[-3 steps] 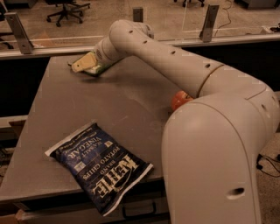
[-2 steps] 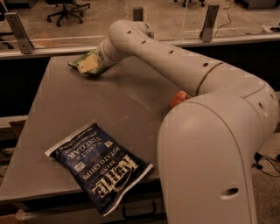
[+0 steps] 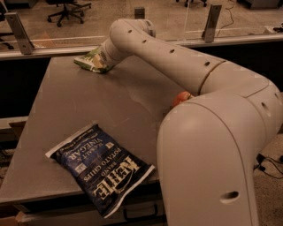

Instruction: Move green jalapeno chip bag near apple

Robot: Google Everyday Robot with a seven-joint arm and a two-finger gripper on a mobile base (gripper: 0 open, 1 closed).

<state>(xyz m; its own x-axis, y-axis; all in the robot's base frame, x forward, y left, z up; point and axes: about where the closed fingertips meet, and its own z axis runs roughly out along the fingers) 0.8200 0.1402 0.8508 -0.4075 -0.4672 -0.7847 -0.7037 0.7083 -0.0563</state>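
Green jalapeno chip bag nudged right, far edge | end effector on it, grip cannot tell

A dark blue chip bag lay flat at the near edge of the grey worktop, one corner overhanging. Beyond the far side stood what looked like an office chair. My end effector was at the worktop's far left.

blue chip bag | KETTLE BRAND | POTATO CHIPS | SALT, VINEGAR
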